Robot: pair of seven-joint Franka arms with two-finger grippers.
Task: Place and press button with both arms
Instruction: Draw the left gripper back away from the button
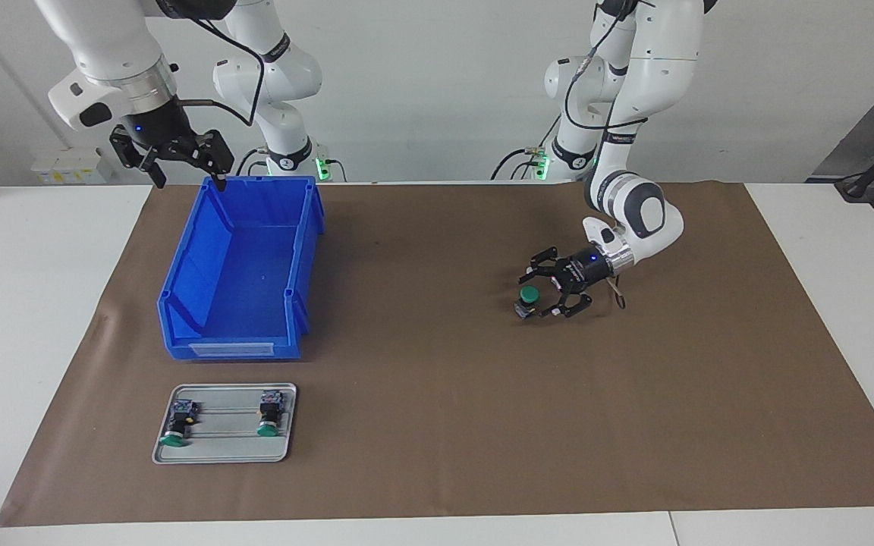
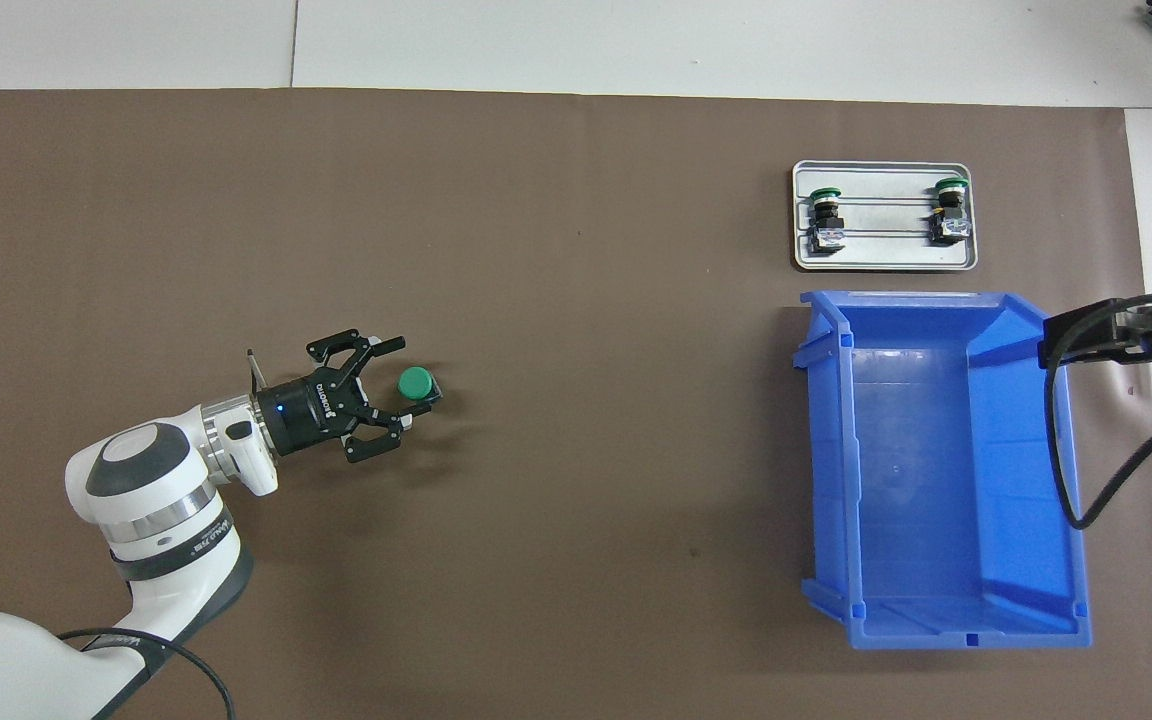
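A button [image 1: 529, 294] [image 2: 415, 382] with a green cap stands upright on the brown mat, toward the left arm's end of the table. My left gripper [image 1: 542, 288] [image 2: 401, 384] lies low and level at it, open, its fingertips apart on either side of the button without pinching it. My right gripper [image 1: 190, 179] [image 2: 1086, 335] hangs open and holds nothing, raised over the blue bin [image 1: 240, 349] [image 2: 936, 630]. The right arm waits there.
A small metal tray [image 1: 224, 455] [image 2: 886, 262] lies farther from the robots than the bin and holds two more green-capped buttons [image 1: 177, 425] [image 1: 270, 417] on their sides. The bin has nothing in it. White table borders the mat.
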